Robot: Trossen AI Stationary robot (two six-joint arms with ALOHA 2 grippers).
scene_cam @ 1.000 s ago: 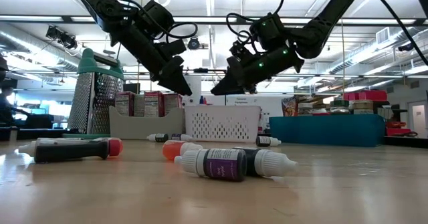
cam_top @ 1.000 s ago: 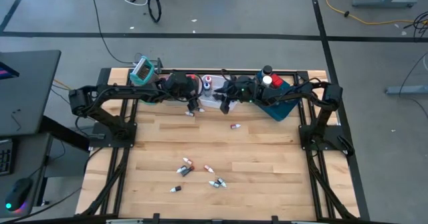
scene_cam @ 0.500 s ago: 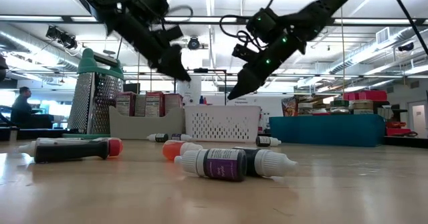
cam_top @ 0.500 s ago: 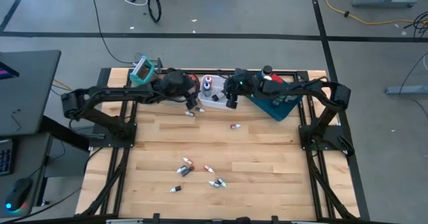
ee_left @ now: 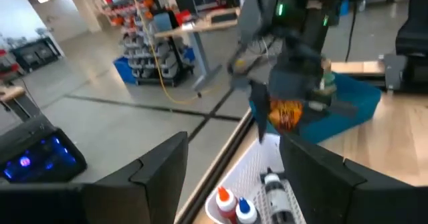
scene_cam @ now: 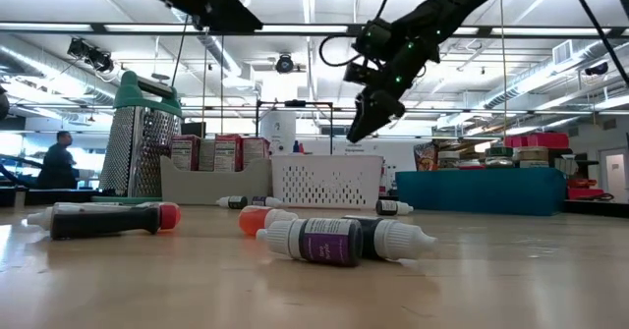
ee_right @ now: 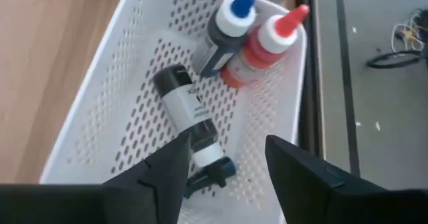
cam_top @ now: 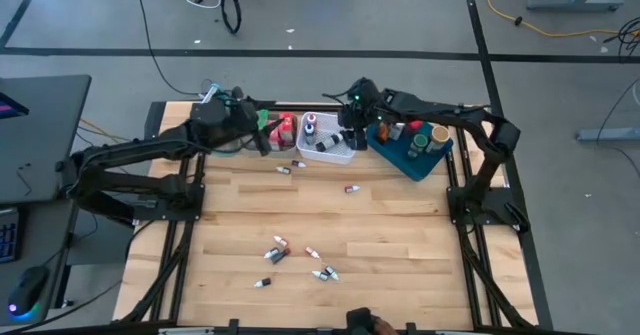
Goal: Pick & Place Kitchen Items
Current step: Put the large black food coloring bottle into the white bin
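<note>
- Over the white basket [cam_top: 328, 147] at the table's far edge, the right gripper [cam_top: 349, 135] is held with its jaws spread and nothing between them.
- In the right wrist view, the basket [ee_right: 120, 90] is seen below the 2 dark fingers [ee_right: 167, 174], and 3 bottles lie in it: a dark bottle with a white label [ee_right: 187, 114], a blue-capped bottle [ee_right: 226, 25] and a red-capped bottle [ee_right: 264, 43]. The last 2 are touching each other.
- In the low view, the right gripper [scene_cam: 366, 123] is seen hanging above the basket [scene_cam: 326, 180], clear of its rim.
- The left gripper [cam_top: 262, 127] is raised near the far left part of the table, beside the red cartons [cam_top: 285, 130]. Its jaws are spread and empty, as shown in the left wrist view [ee_left: 231, 167].
- A grater [scene_cam: 142, 137] stands at the far left, and a blue tray [cam_top: 412, 150] with jars sits just beside the basket on the right.
- 3 small bottles lie on the bare wood near the basket: 2 [cam_top: 298, 163] close to its front edge, another [cam_top: 352, 188] a little nearer the middle.
- A loose cluster of small bottles and tubes [cam_top: 295, 258] lies well apart from the basket, toward the table's near edge.
- In the low view, a purple-labelled bottle [scene_cam: 319, 241] and a dark tube with a red cap [scene_cam: 103, 218] lie in the foreground.
- A person [scene_cam: 61, 162] is seen in the room beyond, at the far left.
</note>
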